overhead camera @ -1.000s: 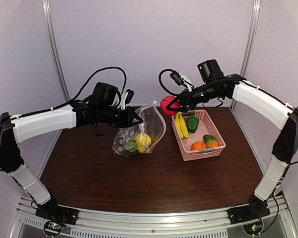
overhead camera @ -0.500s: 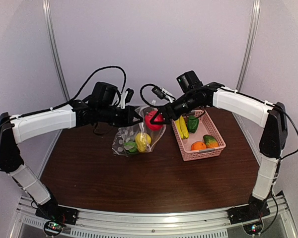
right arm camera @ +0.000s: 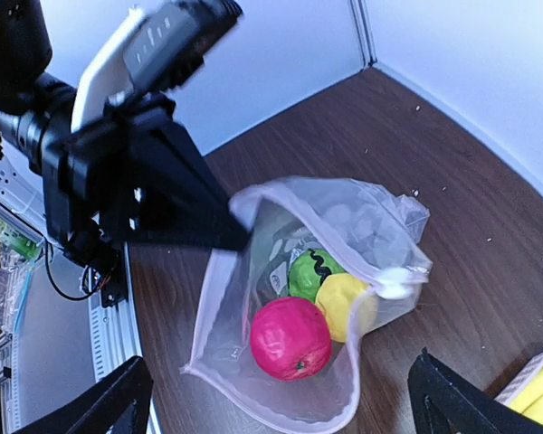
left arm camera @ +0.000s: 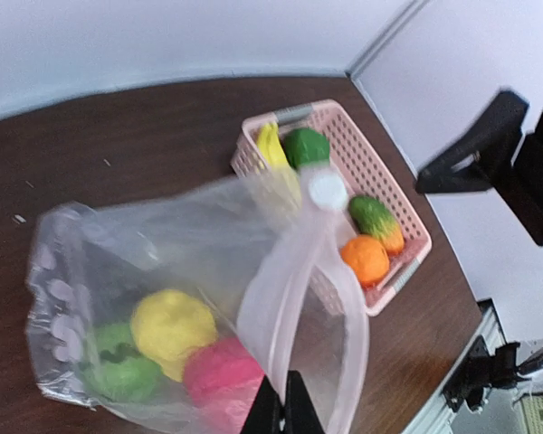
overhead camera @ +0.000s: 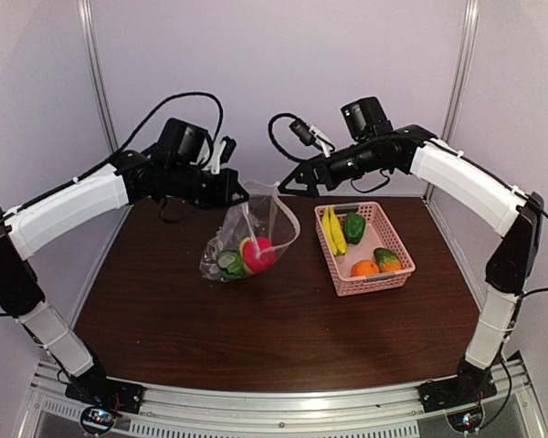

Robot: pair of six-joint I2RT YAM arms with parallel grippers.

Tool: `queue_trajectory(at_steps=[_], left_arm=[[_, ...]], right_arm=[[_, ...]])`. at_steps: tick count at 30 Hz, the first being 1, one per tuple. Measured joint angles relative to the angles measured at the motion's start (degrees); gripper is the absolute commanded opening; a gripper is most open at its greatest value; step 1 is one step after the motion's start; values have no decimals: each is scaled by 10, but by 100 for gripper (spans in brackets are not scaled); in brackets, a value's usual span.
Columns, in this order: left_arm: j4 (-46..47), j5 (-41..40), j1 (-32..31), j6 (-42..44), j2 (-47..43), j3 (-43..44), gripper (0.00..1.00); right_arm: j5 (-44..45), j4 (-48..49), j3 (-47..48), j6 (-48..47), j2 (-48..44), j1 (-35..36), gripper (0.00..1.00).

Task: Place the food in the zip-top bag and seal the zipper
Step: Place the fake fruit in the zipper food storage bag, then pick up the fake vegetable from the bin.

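Observation:
The clear zip-top bag (overhead camera: 272, 222) stands on the table with its mouth held up and open. My left gripper (overhead camera: 240, 196) (left arm camera: 285, 398) is shut on the bag's rim by the zipper (left arm camera: 285, 280), whose white slider tab (left arm camera: 327, 191) (right arm camera: 394, 282) sits at the far end. Inside lie a red-pink fruit (right arm camera: 290, 337) (overhead camera: 261, 252), a yellow fruit (right arm camera: 342, 303) and a green striped ball (right arm camera: 308, 271). My right gripper (overhead camera: 290, 190) (right arm camera: 281, 362) hangs open above the bag's mouth, with nothing between its fingers.
A pink latticed basket (overhead camera: 374, 282) stands right of the bag. It holds a banana bunch (overhead camera: 332, 229), a green pepper (overhead camera: 353, 225), an orange (overhead camera: 364, 267) and an orange-green piece (overhead camera: 386, 259). Walls close in behind and to both sides.
My right gripper carried the red-pink fruit from over the basket to the bag's mouth, opened and rose. The fruit now lies in the bag. My left arm lifted the rim a little.

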Motion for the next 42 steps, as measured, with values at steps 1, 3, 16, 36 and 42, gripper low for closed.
queue_trajectory(at_steps=[1, 3, 16, 36, 42], left_arm=[[-35, -19, 5, 16, 0, 41, 0], [-80, -66, 13, 46, -6, 124, 0], [-304, -143, 20, 155, -1, 282, 0], [-133, -84, 20, 122, -115, -34, 0], [-72, -18, 20, 105, -112, -66, 0]], right_arm=[[-3, 0, 2, 2, -14, -6, 99], [-6, 6, -2, 7, -52, -27, 100], [43, 46, -131, -28, -159, -74, 100], [172, 17, -215, -100, -127, -208, 97], [214, 7, -236, -106, -50, -221, 94]])
